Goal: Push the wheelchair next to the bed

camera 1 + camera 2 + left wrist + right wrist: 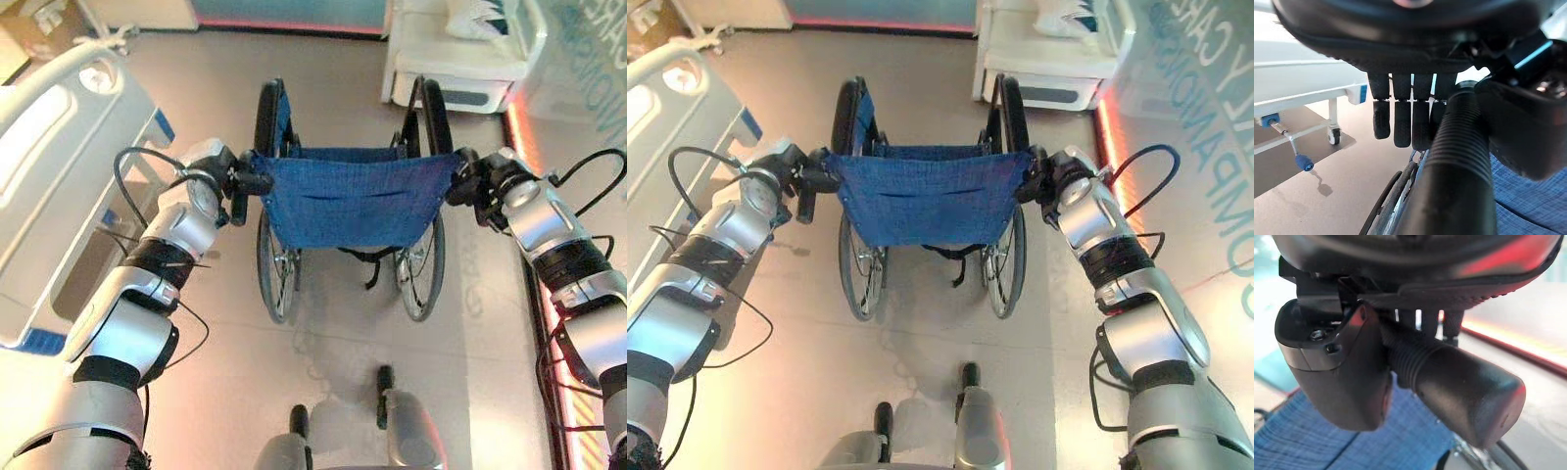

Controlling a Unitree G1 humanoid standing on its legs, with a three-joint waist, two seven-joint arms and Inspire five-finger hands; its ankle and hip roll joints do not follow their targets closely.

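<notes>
At the far left of the head views I see the bed (pixel 44 186), a white frame with a blue crank handle under it, running along the robot's left side. Its near rail is just beside my left arm.

My left hand (pixel 238 186) is at the left push grip (pixel 1462 161) of the wheelchair (pixel 343 201). In the left wrist view the ribbed black grip lies against the palm with the thumb beside it, but the fingers (pixel 1402 125) hang fairly straight past it. I judge this a firm hold all the same, though the view is too close to say whether the fingers wrap the grip.

The wheelchair stands in the middle of the floor, facing away from me, near the bed but apart from it, its blue fabric back stretched between the two hands.

My right hand (pixel 468 184) is clamped on the right push grip (pixel 1459 391); the right wrist view shows thumb and fingers curled round the ribbed sleeve.

Handling assessment: a steel frame on large rear wheels should roll easily but carry some weight. The fabric back is soft and no place to push. The ribbed grips are the correct hold, not slippery. Uneven pressure between the hands would swing the chair, useful for steering it left toward the bed.

At the right stands a white seat (pixel 460 59).
</notes>
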